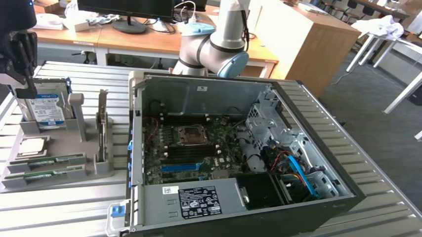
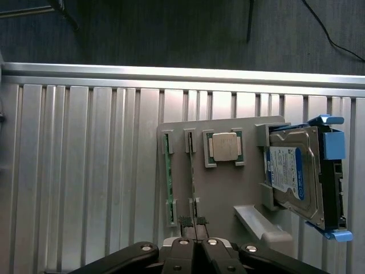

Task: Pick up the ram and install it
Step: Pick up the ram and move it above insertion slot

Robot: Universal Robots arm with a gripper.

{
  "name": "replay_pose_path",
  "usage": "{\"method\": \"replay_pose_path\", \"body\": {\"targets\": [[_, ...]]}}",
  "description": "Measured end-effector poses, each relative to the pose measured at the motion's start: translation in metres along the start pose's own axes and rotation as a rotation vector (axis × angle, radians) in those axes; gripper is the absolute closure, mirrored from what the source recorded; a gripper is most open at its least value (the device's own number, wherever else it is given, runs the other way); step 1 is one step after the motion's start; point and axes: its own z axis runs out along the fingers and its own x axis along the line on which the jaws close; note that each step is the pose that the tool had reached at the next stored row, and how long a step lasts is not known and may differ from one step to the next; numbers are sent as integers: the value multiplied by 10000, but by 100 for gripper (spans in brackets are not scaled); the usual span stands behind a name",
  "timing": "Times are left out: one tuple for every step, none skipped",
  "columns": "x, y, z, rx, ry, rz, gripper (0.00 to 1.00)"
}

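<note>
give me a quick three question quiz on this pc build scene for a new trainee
1. How many memory sticks sit in the gray holder?
2. True or false: the gripper is holding one of the memory sticks.
3. What lies in the holder between the memory sticks and the hard drive? A) a processor chip B) a fan C) a screwdriver

Key
1. Two.
2. False: it is shut and empty, and both sticks are in the holder.
3. A.
</note>
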Motion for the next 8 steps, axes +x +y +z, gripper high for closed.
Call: {"method": "replay_pose_path", "body": {"targets": [[0, 0, 0, 0, 0, 0, 84], [0, 0, 0, 0, -1, 0, 77], [0, 0, 0, -1, 0, 0, 77], [0, 0, 0, -1, 0, 0, 70], [0, 0, 0, 0, -1, 0, 70], [0, 0, 0, 0, 0, 0, 70], [0, 0, 0, -1, 0, 0, 70], [0, 0, 0, 0, 0, 0, 70]]}}
